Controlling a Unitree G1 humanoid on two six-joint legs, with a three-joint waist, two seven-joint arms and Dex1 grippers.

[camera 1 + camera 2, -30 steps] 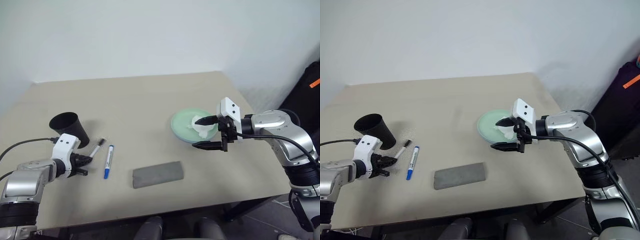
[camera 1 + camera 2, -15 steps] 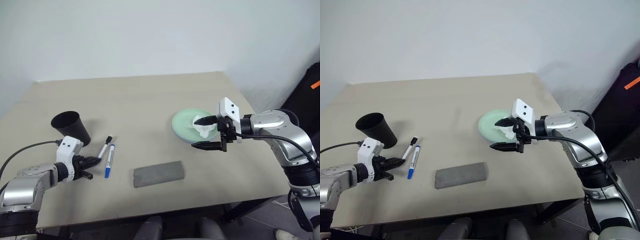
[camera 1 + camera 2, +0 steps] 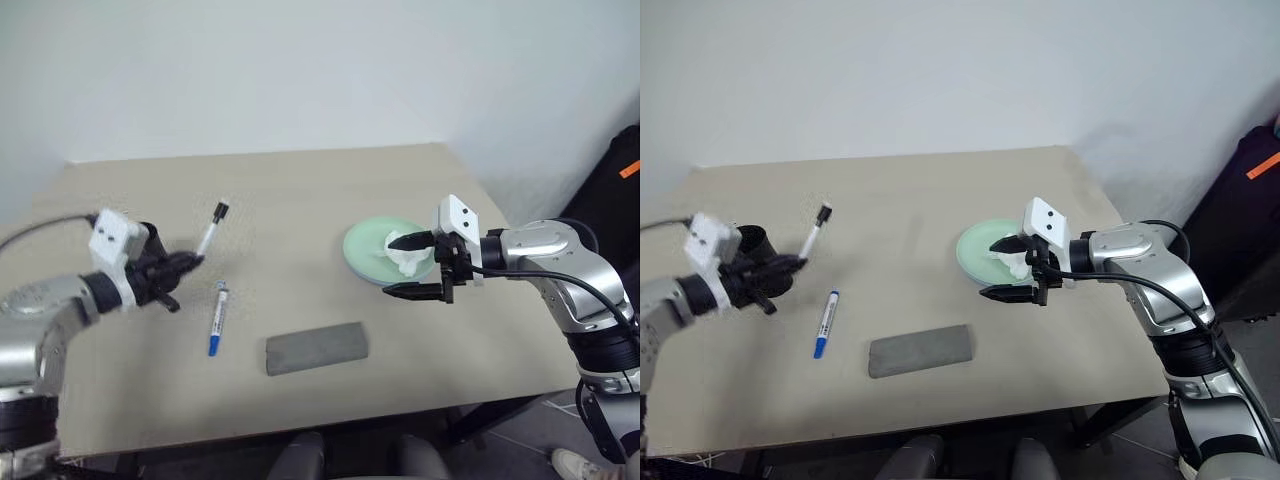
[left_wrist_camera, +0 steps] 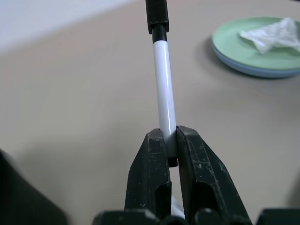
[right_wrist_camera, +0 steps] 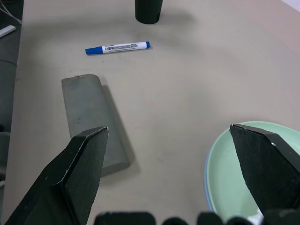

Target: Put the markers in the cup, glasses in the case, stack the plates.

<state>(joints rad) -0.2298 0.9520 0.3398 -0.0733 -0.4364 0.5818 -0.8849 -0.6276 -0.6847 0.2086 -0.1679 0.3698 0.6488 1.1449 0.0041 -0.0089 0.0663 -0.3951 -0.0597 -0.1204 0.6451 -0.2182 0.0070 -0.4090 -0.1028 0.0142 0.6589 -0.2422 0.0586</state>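
White barrel, black cap: you see the black-capped marker (image 3: pixel 211 229) held above the table, long axis tilted, capped end up and away from the left gripper (image 3: pixel 186 263).
Left gripper: fingers (image 4: pixel 154 173) pinched shut on the barrel's lower end.
Blue marker: the blue-capped marker (image 3: pixel 216 318) lies flat on the table, long axis running roughly front to back.
Cup: the black cup (image 3: pixel 752 242) stands partly hidden behind the left gripper.
Case: the grey case (image 3: pixel 316 349) lies closed near the front edge.
Plates: the mint green plate (image 3: pixel 368 247) sits on the light blue one, with a crumpled tissue (image 3: pixel 404 254) on top.
Right gripper (image 3: pixel 406 264): fingers spread wide, holding nothing, over the plates' near rim.
Surface: beige table (image 3: pixel 300 200).
Room: plain white wall (image 3: pixel 300 70) behind.
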